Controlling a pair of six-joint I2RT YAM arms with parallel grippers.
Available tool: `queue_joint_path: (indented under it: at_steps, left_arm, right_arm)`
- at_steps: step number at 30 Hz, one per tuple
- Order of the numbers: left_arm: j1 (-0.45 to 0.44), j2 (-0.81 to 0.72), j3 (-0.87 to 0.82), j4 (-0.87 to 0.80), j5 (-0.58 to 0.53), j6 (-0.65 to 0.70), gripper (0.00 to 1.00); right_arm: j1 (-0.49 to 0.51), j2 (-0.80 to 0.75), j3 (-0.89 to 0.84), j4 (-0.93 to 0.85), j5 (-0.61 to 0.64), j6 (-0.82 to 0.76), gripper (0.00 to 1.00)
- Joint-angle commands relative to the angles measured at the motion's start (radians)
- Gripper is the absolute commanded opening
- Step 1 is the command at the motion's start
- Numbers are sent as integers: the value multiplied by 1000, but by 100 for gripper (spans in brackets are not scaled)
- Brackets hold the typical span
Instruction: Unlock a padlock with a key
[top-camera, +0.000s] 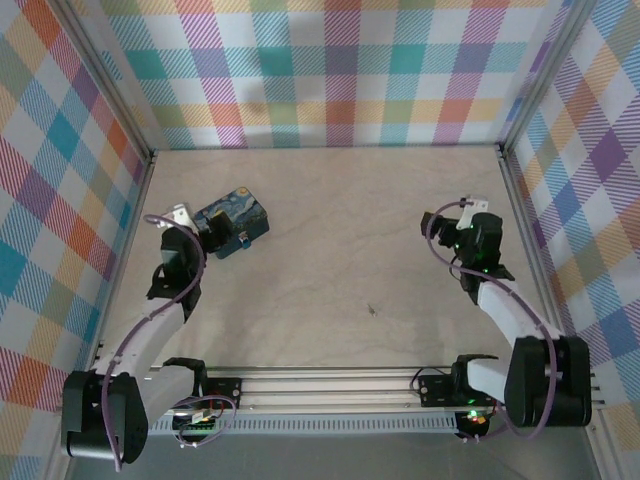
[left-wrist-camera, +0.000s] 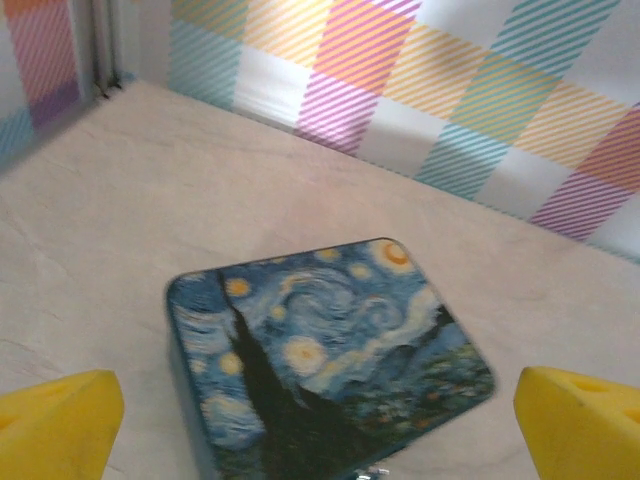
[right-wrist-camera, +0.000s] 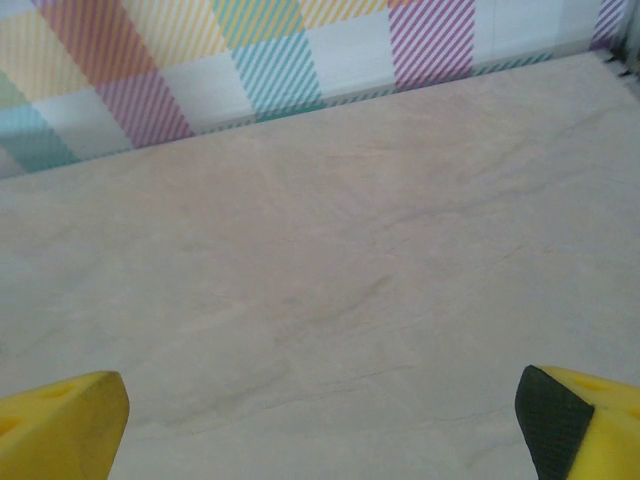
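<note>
The pale, marbled table (top-camera: 350, 260) takes up most of the top view, closed in on three sides by the plaid walls (top-camera: 330, 70), with a metal rail (top-camera: 330, 385) running along its near edge between the two arm bases. The left arm (top-camera: 160, 320) reaches forward on the left side and the right arm (top-camera: 505, 310) on the right, well apart from each other. The one container is the tin (top-camera: 232, 222), a flat rectangular box printed with a blue-and-yellow starry night. It lies askew on the left far part of the table with its lid shut, so whatever it holds is hidden. The left gripper (left-wrist-camera: 320, 430) hangs well above the table by the tin's left end with its jaws spread wide. Its yellow fingertips (left-wrist-camera: 55, 420) sit at the two lower corners of the left wrist view, either side of the tin, and grip nothing. The right gripper (right-wrist-camera: 320, 430) is spread just as wide above bare table, with nothing between its jaws. The padlock (top-camera: 243, 239) is a tiny bluish-teal thing with a silvery bit, at the tin's near edge beside the left gripper. It is too small to tell whether it is fastened to the tin or only touching it. A small dark speck (top-camera: 372, 309) marks the table near the middle.
</note>
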Motion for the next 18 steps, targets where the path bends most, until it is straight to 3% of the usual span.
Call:
queue_joint_path:
  at_steps: [1, 6, 12, 18]
  left_arm:
    - [5, -3, 87, -227, 137, -183, 100]
    - [-87, 32, 141, -277, 281, -268, 100]
    - [-279, 68, 140, -227, 306, -359, 100]
    - [-435, 101, 67, -86, 313, -480, 100]
  right_arm:
    - [13, -65, 41, -252, -119, 119, 100]
    - [105, -124, 103, -486, -123, 207, 99]
    - [296, -97, 129, -662, -130, 261, 93]
    - [420, -77, 101, -811, -126, 318, 80]
